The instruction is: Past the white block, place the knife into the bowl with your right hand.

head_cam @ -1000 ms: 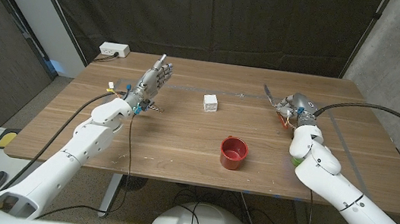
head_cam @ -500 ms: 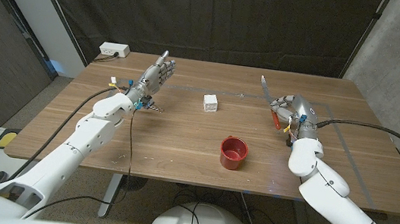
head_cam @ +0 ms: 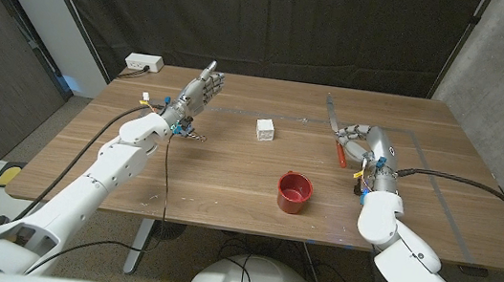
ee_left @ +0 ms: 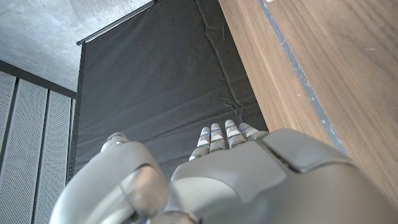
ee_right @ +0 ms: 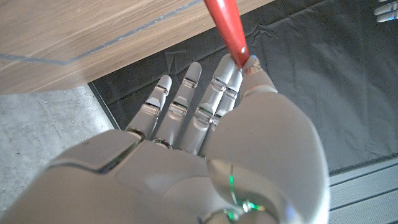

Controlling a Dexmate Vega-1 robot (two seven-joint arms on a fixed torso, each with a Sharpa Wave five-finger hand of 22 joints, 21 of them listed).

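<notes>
Standing nearest on the counter [head_cam: 228,181] is the red bowl [head_cam: 293,191]. Farther, the right hand [head_cam: 360,139] holds the knife [head_cam: 336,132] with fingers [ee_right: 227,84] closed on its red handle. The white block [head_cam: 265,129] lies left. The left hand [head_cam: 198,92] is raised, fingers straight, holding nothing.

A lab: black curtain [head_cam: 276,24] behind a wooden table [head_cam: 229,172]

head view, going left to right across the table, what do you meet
power strip → left hand → white block → red bowl → knife held in the right hand
</notes>
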